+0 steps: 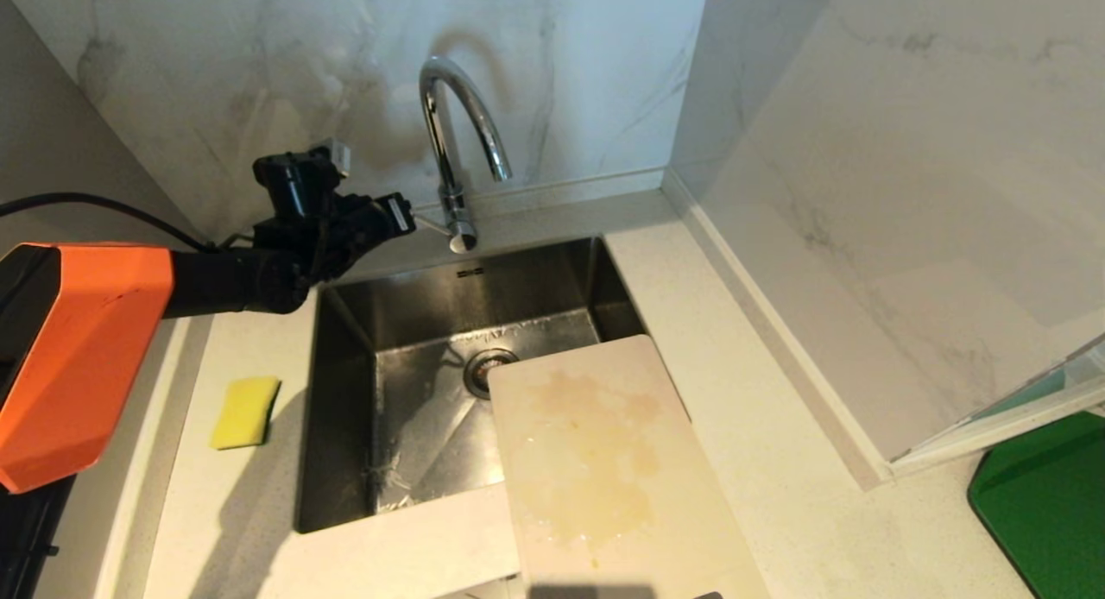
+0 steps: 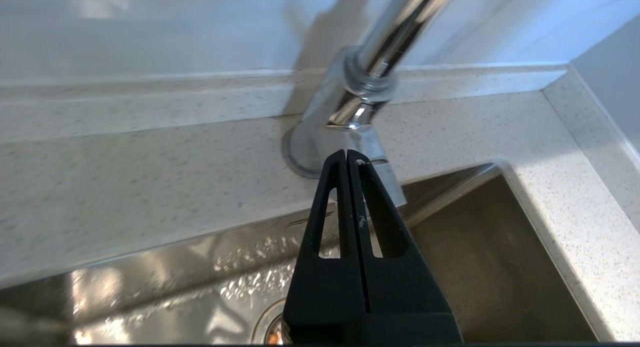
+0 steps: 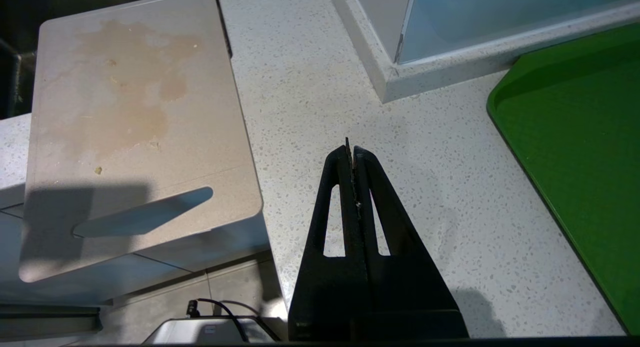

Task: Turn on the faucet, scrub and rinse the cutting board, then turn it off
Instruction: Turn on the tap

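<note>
Nearest, the large cream-white rectangular plastic cutting board [image 1: 604, 461], stained yellowish-brown, is lying half over the front right corner of the stainless steel sink [image 1: 345, 392] and half on the speckled white countertop [image 1: 777, 426], while the right gripper [image 3: 352, 152] is hovering above that countertop with its black fingers clenched on nothing, between the board and a green tray [image 3: 575, 137]. Further left, a small yellow sponge [image 1: 245, 412] is resting beside the sink. Farthest back, the left gripper [image 2: 347, 157], likewise clenched and empty, is sitting just beside the base of the tall chrome gooseneck faucet [image 1: 449, 150], and no water is running from its spout.
</note>
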Available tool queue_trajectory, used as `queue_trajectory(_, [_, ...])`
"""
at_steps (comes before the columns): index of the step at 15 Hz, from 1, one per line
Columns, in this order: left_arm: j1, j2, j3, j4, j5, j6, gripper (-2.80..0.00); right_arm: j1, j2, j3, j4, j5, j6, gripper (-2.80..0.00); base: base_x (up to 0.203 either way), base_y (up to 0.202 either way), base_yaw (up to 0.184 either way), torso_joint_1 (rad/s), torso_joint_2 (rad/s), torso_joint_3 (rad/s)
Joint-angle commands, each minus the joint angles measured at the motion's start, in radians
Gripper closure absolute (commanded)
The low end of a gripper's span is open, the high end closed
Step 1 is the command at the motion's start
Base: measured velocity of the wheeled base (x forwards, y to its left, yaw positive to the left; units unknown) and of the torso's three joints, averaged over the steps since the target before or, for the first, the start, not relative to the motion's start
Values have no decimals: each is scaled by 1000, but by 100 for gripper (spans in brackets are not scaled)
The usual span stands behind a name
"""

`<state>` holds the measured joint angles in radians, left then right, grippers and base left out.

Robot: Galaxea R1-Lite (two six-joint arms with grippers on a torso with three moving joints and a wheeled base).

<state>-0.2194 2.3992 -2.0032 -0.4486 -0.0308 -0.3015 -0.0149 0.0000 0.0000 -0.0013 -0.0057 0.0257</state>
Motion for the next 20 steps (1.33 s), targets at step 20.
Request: queue_trajectory(20, [-5,-26,-9,91,-40,-145,0,0,0,0,0,0,0,0,0,0,0,0,0,0])
